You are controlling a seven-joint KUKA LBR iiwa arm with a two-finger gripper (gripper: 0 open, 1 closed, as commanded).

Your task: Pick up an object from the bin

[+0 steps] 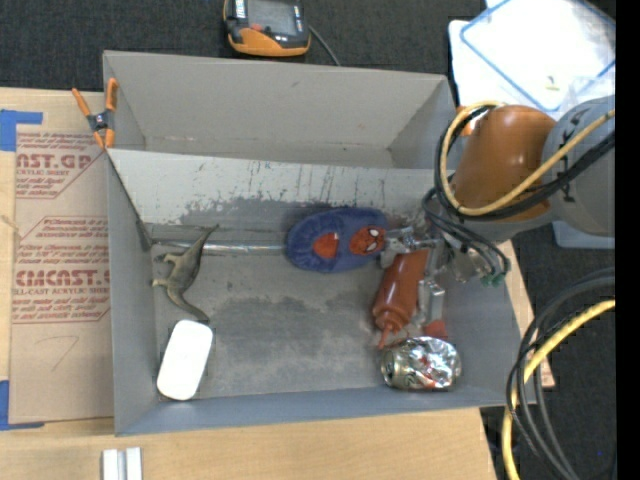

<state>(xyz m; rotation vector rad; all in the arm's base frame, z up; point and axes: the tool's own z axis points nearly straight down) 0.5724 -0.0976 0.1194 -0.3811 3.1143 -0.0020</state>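
Five things lie in the bin (270, 118), and we take them from the left. A grey toy lizard (180, 268) sprawls flat near the left wall. Below it a white oval bar (185, 360) rests in the front-left corner. Both look simply dropped there, well apart from the rest.

At the middle, close under the back wall, lies a blue slipper (330, 240) with red patches. Just right of it a red-brown bottle (398, 293) lies slanted, its upper end near the slipper and its lower end just above a crushed silver can (420, 361). We judge that the sloping right wall has crowded these three together.

The gripper (430, 288) sits low, just beside the bottle's right flank, under the arm (500, 158). Cables hide it, so we cannot tell whether it is released, clenched or grasping anything. The bottle is the nearest thing to it, and nothing is lifted.

The floor (290, 338) is scuffed grey metal and looks slick. Room is wide at the left and middle but tight on the right, where the wall and can leave little clearance.
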